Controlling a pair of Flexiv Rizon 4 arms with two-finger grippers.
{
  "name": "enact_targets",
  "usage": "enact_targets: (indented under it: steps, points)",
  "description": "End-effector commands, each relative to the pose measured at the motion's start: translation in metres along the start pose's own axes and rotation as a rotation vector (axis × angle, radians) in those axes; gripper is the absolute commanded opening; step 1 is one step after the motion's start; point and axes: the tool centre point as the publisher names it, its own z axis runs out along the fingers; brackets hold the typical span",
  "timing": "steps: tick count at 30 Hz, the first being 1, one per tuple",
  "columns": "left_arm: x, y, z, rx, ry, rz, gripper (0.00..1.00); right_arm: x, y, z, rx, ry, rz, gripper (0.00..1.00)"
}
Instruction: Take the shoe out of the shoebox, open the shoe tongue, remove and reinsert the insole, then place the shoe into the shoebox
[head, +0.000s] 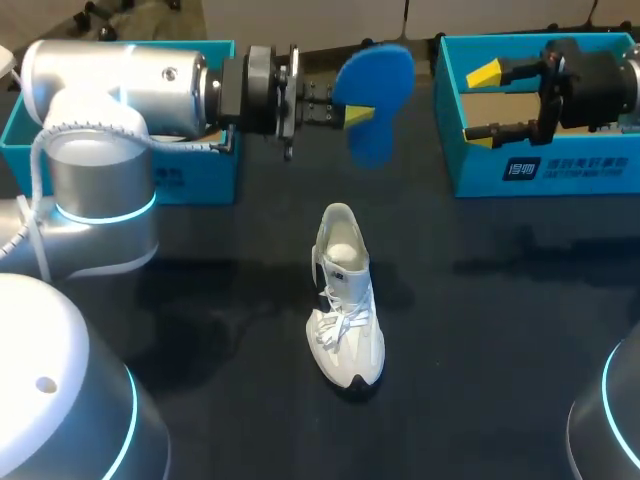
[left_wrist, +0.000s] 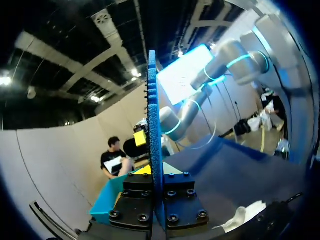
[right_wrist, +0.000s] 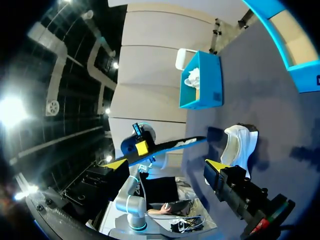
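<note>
Left pincer (head: 356, 116) grips the insole (head: 385, 80) at upper centre; right pincer (head: 482, 105) gapes empty. I'd tilt the toe end down into the shoe (head: 345, 300) first.

Dark, matte table (head: 500, 330), surface plain and even. Lighting is moderate. Soft shadows lie across the tabletop.

Grips a blue insole (head: 385, 70) in the left pincer (head: 356, 115), above the far side of the dark tabletop (head: 500, 330). Holds the right pincer (head: 483, 105) spread wide over the open blue shoebox (head: 560, 172) at far right. Has a white shoe (head: 345, 300) standing upright mid-tabletop, toe toward the near edge, well apart from both pincers. Hides part of a second blue box (head: 195, 178) behind the left arm.
</note>
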Motion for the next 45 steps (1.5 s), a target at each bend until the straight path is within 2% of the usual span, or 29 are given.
enact_targets:
  steps: [1, 12, 33, 39, 45]
  points:
    - [0.002, -0.004, 0.001, -0.005, -0.063, -0.514, 0.0, 0.0, 0.0, 0.001, -0.001, -0.002, 0.001, 1.0]
    - [0.005, 0.01, 0.003, 0.061, -0.037, -0.884, 0.0, 0.0, 0.0, 0.001, -0.001, -0.002, 0.001, 1.0]
    - [0.005, 0.011, 0.004, 0.054, -0.046, -0.896, 0.0, 0.0, 0.0, 0.001, -0.001, -0.002, 0.001, 1.0]
    - [0.009, 0.013, 0.004, 0.063, 0.019, -1.12, 0.0, 0.0, 0.0, 0.001, -0.001, -0.002, 0.001, 1.0]
    - [0.009, 0.015, 0.003, 0.106, 0.094, -1.326, 0.0, 0.0, 0.0, 0.001, -0.001, -0.002, 0.001, 1.0]
